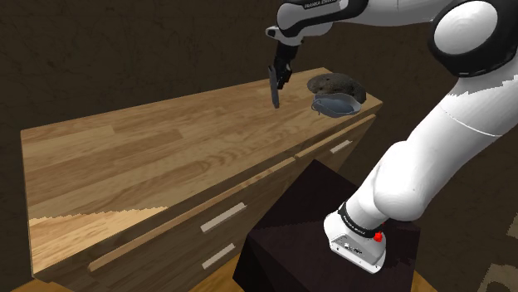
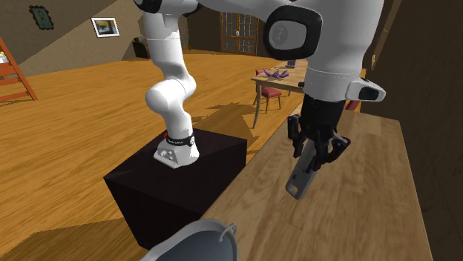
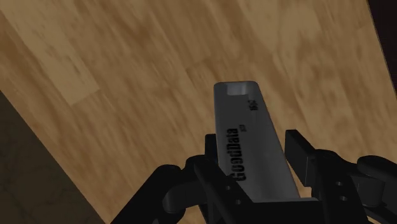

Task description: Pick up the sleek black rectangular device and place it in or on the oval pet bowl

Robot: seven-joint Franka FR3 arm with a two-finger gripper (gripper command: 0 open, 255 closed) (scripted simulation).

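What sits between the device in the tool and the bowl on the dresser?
Nothing: the shoulder view shows only bare wooden dresser top between the held device and the bowl. A brown lump lies just beyond the bowl, not between them.

Shoulder view overlooks the wooden top [image 1: 124,158] from behind the stand [image 1: 290,240]; second exterior view, seemingly opposite, faces back closely.

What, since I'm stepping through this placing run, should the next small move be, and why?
The tool is shut on the dark grey flat rectangular device, which hangs above the wooden dresser top. The grey oval bowl lies to the shoulder view's right of it. So probably carry the device sideways toward the bowl, lifting it higher.
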